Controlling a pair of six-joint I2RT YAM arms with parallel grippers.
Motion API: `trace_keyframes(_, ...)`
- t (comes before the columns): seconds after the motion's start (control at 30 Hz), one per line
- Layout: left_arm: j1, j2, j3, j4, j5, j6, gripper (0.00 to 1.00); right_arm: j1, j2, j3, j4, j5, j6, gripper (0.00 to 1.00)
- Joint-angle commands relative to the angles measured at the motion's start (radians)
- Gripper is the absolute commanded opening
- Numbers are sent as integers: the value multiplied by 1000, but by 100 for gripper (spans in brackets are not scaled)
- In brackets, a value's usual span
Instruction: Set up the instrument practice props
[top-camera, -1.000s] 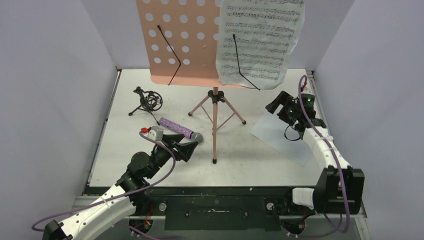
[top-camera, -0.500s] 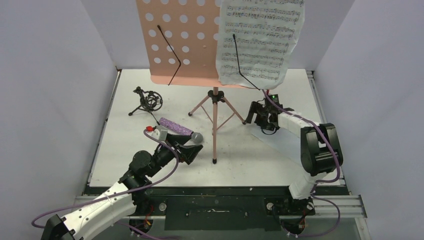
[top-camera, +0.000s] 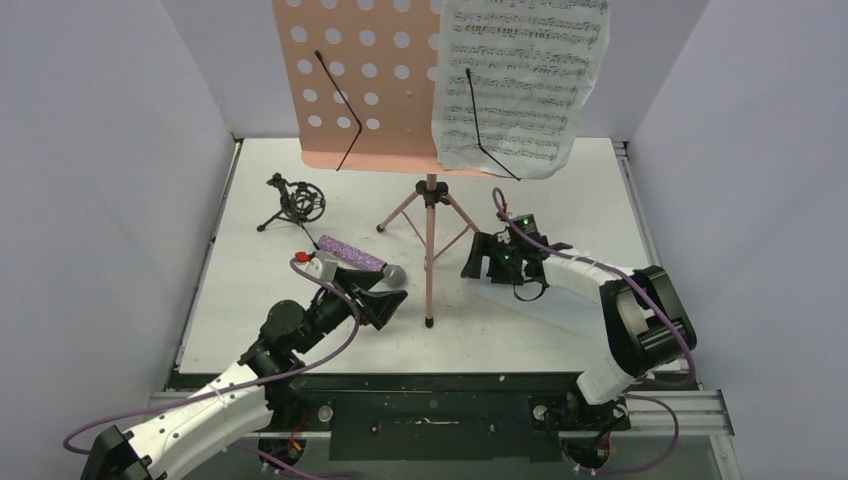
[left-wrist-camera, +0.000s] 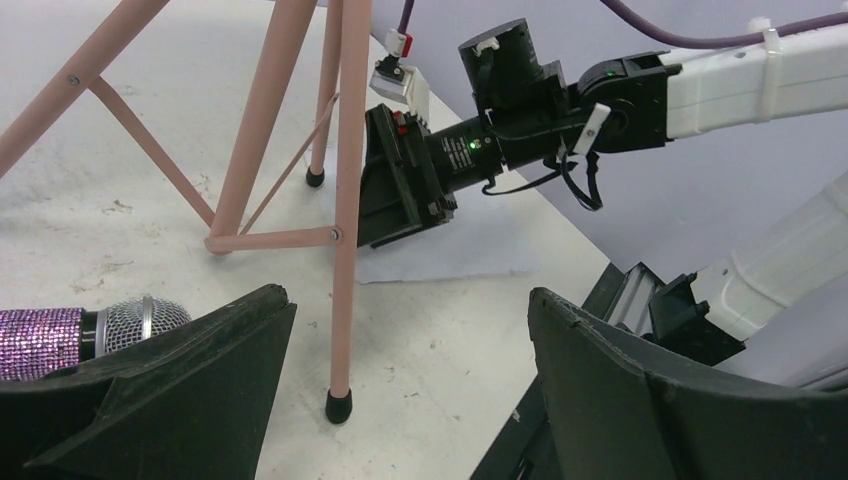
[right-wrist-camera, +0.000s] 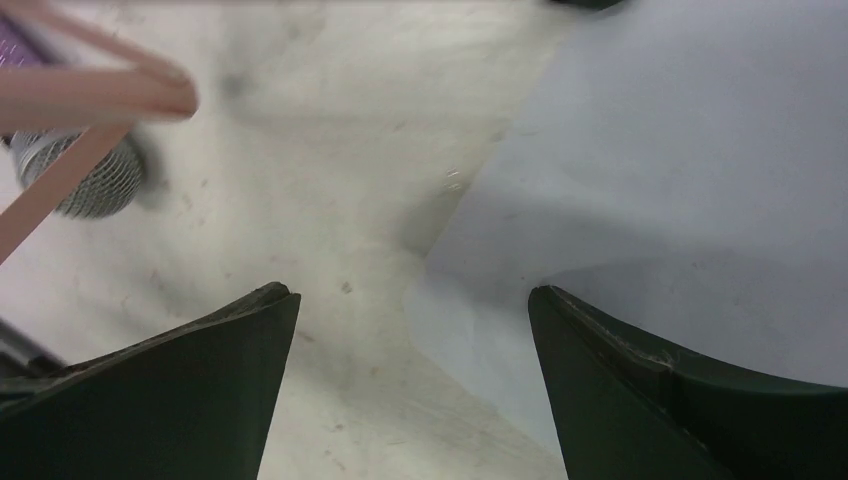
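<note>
Top external, right gripper (top-camera: 472, 264) open, swung left to music stand (top-camera: 429, 250), left gripper (top-camera: 391, 305) open

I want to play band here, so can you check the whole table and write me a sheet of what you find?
Surface: white table, lightly speckled.
Job's things: stand upright mid-table; upper page on its desk, right half; flat page on the table to the right; mic lying left of the stand; holder standing far left, nothing in it.
Clutter: nothing seen.
Grippers: left gripper open, by the mic's head; right gripper open, low over the flat page's edge.
Cables: purple cables run along both arms.
Surroundings: plain walls on three sides.
</note>
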Motion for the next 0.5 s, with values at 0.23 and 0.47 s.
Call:
trace_keyframes(0.23, -6, 6, -19, 68, -36, -19, 87, 355, -139, -27, -158, -147, 182, 90)
trace_keyframes(0.47, -6, 3, -62, 93, -68, -49, 87, 361, -204, 137, -299, 163, 25, 90)
